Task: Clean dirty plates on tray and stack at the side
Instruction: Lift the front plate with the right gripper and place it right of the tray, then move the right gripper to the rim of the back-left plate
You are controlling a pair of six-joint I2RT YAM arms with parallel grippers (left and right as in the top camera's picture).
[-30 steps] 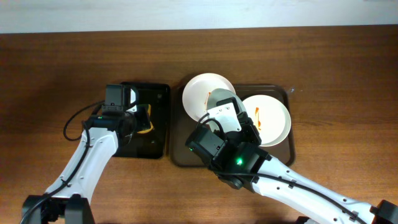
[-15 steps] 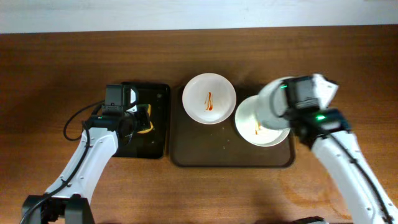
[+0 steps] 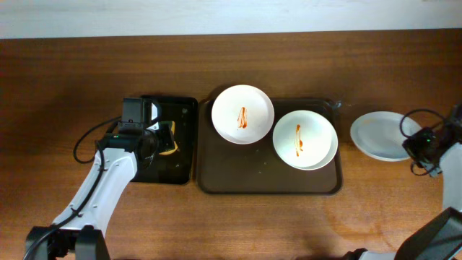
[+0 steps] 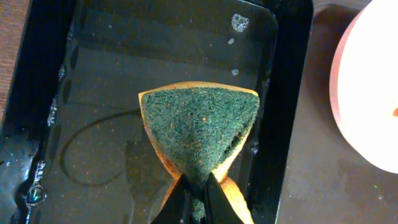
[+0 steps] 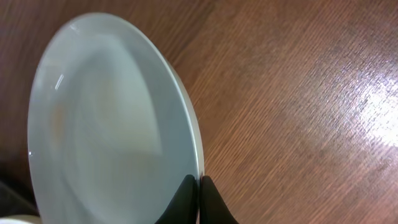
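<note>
Two white plates with an orange-red sauce streak lie on the dark-brown tray [image 3: 224, 173]: one at the back left [image 3: 242, 114] and one at the right [image 3: 304, 139]. A third, plain white plate [image 3: 379, 135] is held tilted above the table right of the tray. My right gripper [image 3: 413, 143] is shut on its right rim, and the right wrist view shows the plate [image 5: 106, 124] with the gripper [image 5: 199, 182] pinching its edge. My left gripper [image 3: 164, 141] is shut on a green-and-orange sponge [image 4: 199, 127] over the black tray [image 4: 43, 112].
The black tray [image 3: 180, 166] holds shallow water with a few bubbles and stands left of the brown tray. Bare wooden table [image 5: 298, 112] lies around the plain plate. A plate rim [image 4: 373, 87] shows at the right of the left wrist view.
My right arm has swung from over the brown tray to the far right, carrying the plain plate, which is now held tilted above the table beside the tray. The left arm has not moved.
</note>
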